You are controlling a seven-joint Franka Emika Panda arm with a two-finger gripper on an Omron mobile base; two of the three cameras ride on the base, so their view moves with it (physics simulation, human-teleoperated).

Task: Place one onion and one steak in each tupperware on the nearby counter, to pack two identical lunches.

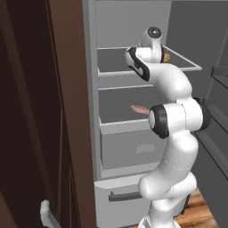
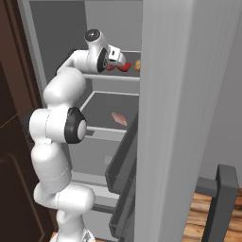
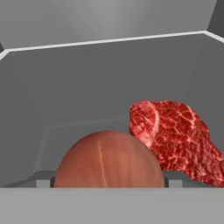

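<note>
My gripper (image 3: 109, 183) reaches into the open fridge at the upper shelf (image 1: 182, 62). A round brown onion (image 3: 109, 159) sits right in front of the hand, and the fingertips (image 3: 174, 179) touch its two sides. A raw red marbled steak (image 3: 177, 135) lies just to the onion's right, touching it; it also shows past the hand (image 2: 124, 67). A second steak (image 1: 140, 109) (image 2: 119, 118) lies on the lower shelf. The tupperware and the counter are out of view.
The fridge door (image 2: 189, 118) stands open at the right, its bins (image 2: 124, 160) jutting inward. Grey drawers (image 1: 129, 151) sit under the shelves. A dark brown cabinet wall (image 1: 67, 111) closes the left side. The shelf's back wall (image 3: 109, 22) is well behind the food.
</note>
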